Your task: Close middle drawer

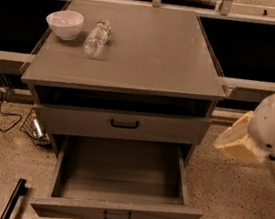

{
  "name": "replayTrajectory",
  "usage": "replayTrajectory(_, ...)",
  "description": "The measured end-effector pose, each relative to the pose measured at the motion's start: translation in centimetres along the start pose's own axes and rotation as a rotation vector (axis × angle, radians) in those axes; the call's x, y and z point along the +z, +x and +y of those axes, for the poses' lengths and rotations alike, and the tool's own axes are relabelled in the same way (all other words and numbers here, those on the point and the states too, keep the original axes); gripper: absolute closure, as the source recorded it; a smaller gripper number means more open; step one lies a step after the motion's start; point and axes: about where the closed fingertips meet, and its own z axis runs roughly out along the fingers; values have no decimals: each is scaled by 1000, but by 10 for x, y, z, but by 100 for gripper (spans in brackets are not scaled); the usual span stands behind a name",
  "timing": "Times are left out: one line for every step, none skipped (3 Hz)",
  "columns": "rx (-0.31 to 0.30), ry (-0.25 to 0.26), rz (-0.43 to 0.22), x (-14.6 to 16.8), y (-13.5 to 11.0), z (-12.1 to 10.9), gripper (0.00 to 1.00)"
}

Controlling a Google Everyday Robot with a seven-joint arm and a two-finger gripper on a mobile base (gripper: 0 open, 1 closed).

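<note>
Camera view: your long, shallow grey middle drawer (119, 172) is sitting pulled wide open at bottom centre of the frame, under the taller grey top drawer front (75, 119). Your beige gripper (239, 143) is hovering at the right edge, well apart from it. Can't tell its grip state, honestly.

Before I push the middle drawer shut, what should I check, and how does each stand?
1. Middle drawer pulled out: ok.
2. Its inside holds nothing to jam: ok.
3. Gripper lined up with the drawer front: not ok; it hangs right of the cabinet, touching nothing.
4. Bowl and bottle well back on top: ok.
5. Floor beneath the drawer: cannot tell, hidden.
</note>
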Motion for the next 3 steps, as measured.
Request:
replayTrajectory(128,-36,-106,51,25,29,100)
replayTrajectory(217,-38,-158,69,32,40,100)
replayTrajectory(217,-38,-158,69,32,40,100)
